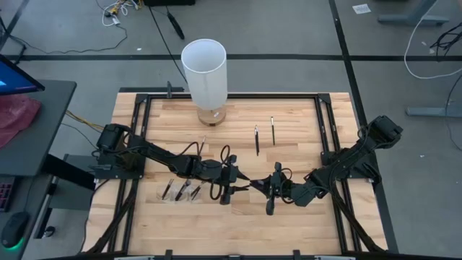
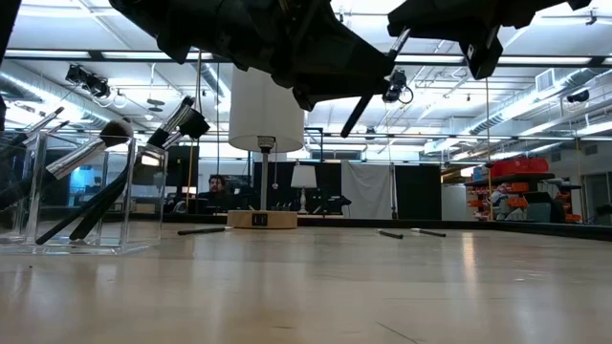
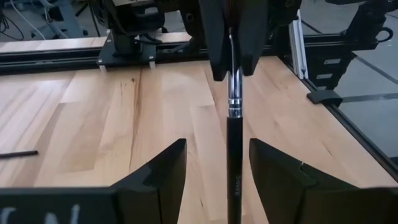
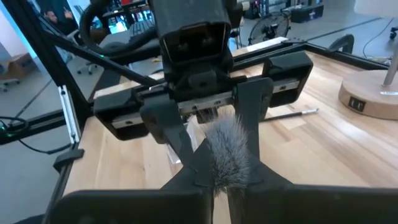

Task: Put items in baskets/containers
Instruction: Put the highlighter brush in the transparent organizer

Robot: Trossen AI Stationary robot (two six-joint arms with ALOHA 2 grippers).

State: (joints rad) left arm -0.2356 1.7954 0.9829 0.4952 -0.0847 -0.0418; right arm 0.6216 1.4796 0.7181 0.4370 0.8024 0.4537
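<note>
Mid-handover right of the clear rectangular container [image 1: 180,191], my right gripper [image 1: 272,189] pinches the slim dark silver-ferruled brush [image 3: 232,149] by its bristles; my spread left gripper [image 1: 232,185] must close next.

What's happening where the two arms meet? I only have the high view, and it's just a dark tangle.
Observer: The right gripper is clamped on a makeup brush at its bristle end.
Operator: Has the left one got it?
Observer: No. On the left gripper the fingers stand open on either side of the handle, not touching it.
Operator: Is the brush on the table?
Observer: No. The low view shows it in the air, tilted, above the tabletop.
</note>
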